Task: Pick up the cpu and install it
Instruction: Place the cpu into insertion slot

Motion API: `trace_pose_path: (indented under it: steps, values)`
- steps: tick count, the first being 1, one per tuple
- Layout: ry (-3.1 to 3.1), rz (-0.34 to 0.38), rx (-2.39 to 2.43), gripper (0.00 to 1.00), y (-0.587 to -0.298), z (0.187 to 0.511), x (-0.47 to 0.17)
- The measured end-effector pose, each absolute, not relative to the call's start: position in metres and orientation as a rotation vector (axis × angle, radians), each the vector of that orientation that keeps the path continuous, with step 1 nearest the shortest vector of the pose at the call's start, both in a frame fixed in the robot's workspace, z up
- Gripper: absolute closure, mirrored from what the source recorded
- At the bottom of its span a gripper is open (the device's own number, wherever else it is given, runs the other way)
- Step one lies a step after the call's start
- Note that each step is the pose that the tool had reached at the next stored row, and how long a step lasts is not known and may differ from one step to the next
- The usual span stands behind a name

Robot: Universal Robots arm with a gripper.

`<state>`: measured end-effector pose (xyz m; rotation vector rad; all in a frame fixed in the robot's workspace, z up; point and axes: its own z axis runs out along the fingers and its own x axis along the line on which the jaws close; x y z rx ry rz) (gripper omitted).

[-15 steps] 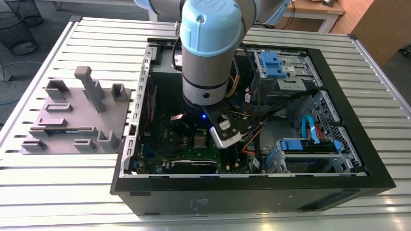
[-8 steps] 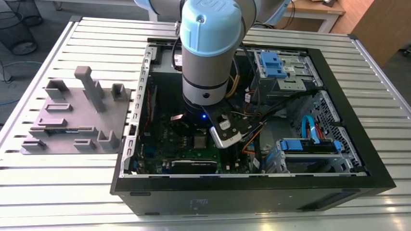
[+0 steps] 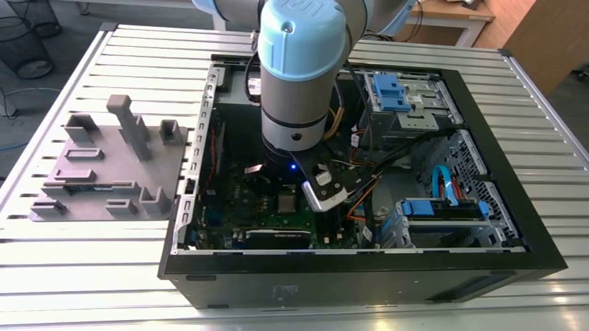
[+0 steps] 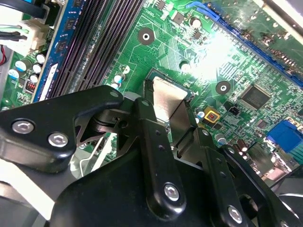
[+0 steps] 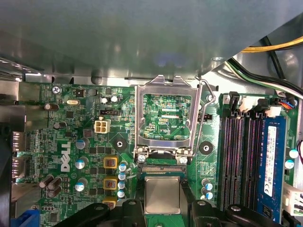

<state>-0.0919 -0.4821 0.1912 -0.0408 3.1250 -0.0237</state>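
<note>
pincer (image 4: 166,99) sits closed narrow on the cpu (image 5: 162,195), gripping it by two edges low over the motherboard (image 5: 75,127) just beside the flipped-open socket frame (image 5: 140,118), so the install step looks in hand and, i'd say, calls for level, square seating.
</note>
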Motion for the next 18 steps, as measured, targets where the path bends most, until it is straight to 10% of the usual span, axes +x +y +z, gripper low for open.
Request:
trace_pose_path:
  steps: [18]
  values:
    - [3.125, -0.024, -0.041, 0.61, -0.4821, 0.1909, -0.0919]
